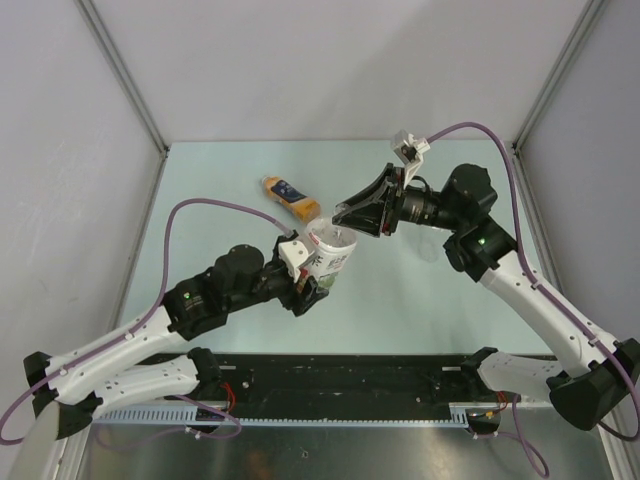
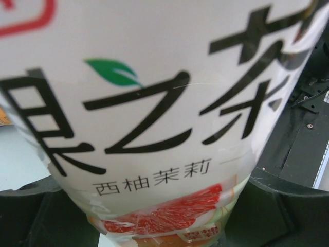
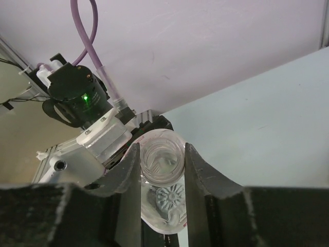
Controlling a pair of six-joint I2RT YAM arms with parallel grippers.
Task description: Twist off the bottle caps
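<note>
- Pale table (image 1: 420, 290) is bearing an orange bottle (image 1: 288, 197) beyond the left pincer (image 1: 312, 285).
- That pincer is clamping a white bottle (image 1: 330, 262).
- Meanwhile the right pincer (image 3: 162, 152) is squeezing its cap (image 3: 163, 164).

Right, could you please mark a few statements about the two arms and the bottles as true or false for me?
1. The left gripper holds a bottle. True.
2. The orange bottle stands upright. False: it lies on its side on the table.
3. The fingers of the right gripper sit on either side of the cap. True.
4. That cap is blue. False: it is whitish and translucent.
5. The held bottle's label shows a green leaf. True.
</note>
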